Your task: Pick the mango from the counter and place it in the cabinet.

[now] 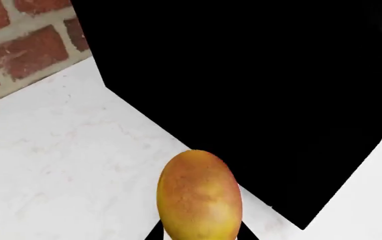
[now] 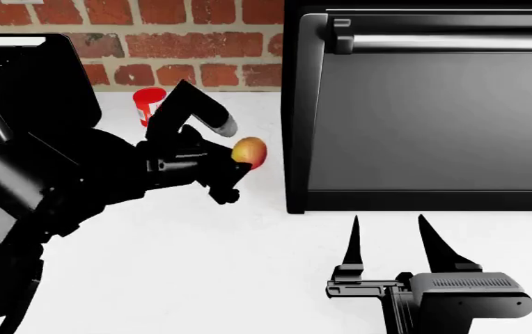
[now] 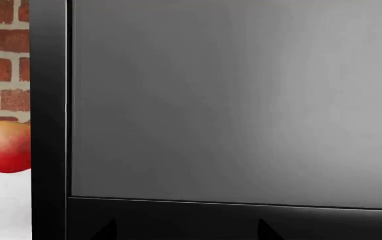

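Left wrist view: The mango [image 1: 199, 196] fills the lower centre of the frame, with dark finger tips [image 1: 156, 231] showing on either side of its base. It appears gripped by the left gripper. White counter [image 1: 57, 150] lies at left, and a black appliance [image 1: 258, 90] occupies the upper right. Whether the fruit is clear of the surface cannot be determined here.

Head view: The left gripper [image 2: 238, 167] sits at centre-left, closed narrowly around the mango [image 2: 250, 152], close to the left side of the appliance [image 2: 424, 111]. A red can [image 2: 149, 104] stands behind, near the brick wall [image 2: 182, 42]. Judged step: grasp complete, transport pending. The next move calls for lifting and carrying toward the cabinet, which is not in view. The right gripper [image 2: 388, 243], lower right, has its fingers spread apart and holds nothing.

Right wrist view: The appliance door [image 3: 231, 100] fills the frame. The mango [image 3: 5, 146] appears at the left edge.
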Motion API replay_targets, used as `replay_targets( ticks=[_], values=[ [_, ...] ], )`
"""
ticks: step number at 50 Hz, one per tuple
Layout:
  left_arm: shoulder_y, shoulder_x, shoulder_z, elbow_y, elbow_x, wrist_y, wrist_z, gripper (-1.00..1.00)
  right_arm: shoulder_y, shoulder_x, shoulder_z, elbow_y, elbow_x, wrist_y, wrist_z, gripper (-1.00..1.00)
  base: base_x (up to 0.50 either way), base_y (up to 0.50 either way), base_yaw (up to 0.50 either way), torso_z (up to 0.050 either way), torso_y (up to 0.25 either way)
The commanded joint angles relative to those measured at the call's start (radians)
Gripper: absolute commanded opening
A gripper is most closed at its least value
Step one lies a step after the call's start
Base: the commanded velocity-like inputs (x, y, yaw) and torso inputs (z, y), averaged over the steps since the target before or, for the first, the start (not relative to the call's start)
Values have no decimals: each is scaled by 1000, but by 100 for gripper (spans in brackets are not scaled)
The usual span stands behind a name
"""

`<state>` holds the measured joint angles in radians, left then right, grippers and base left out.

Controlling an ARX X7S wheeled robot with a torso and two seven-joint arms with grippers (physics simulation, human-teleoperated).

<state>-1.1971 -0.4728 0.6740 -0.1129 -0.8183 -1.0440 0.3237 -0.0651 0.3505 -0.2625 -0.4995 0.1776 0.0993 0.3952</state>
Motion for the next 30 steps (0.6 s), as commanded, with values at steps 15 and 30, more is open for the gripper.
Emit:
replay_targets(
  ticks=[15, 30],
  values=[
    [214, -106, -491, 483, -349, -179, -605, -100, 5, 2, -11, 38, 3, -14, 1, 100, 0, 0, 0, 0, -1],
    [371, -133, -660, 674, -495, -159, -781, -100, 9, 5, -19, 25, 0, -1, 7, 100, 0, 0, 0, 0, -1]
  ],
)
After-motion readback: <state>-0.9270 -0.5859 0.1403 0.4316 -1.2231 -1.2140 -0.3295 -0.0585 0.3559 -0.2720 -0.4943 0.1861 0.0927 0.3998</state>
